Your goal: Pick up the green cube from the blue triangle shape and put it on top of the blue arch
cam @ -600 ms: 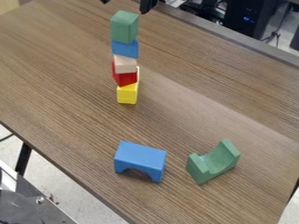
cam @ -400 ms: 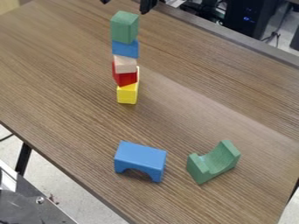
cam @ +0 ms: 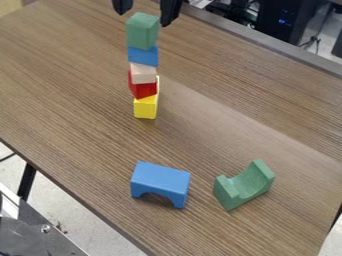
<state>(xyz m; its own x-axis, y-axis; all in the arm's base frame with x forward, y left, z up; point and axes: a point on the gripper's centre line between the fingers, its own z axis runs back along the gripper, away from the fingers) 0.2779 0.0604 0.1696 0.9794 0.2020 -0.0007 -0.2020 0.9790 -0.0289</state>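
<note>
In the camera view, can see the gripper [cam: 144, 15] cut off by the top edge, spread wider than the green cube [cam: 143, 31], gripping nothing. Can't make out the full shape of the blue block [cam: 143, 56] under the cube. Beneath, find pale [cam: 143, 76], red [cam: 143, 90] and yellow blocks [cam: 145, 108]; farther down, a smooth blue arch [cam: 160, 179] and scooped green block [cam: 246, 188] on wood-grained table [cam: 87, 95].

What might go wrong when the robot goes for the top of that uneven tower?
The open end effector might nudge the green cube as it closes, perhaps toppling the tower, whose blocks don't line up neatly. Its grip might also drag along the blue block directly underneath. Later, the cube could tip if set down off-centre on the blue arch.
</note>
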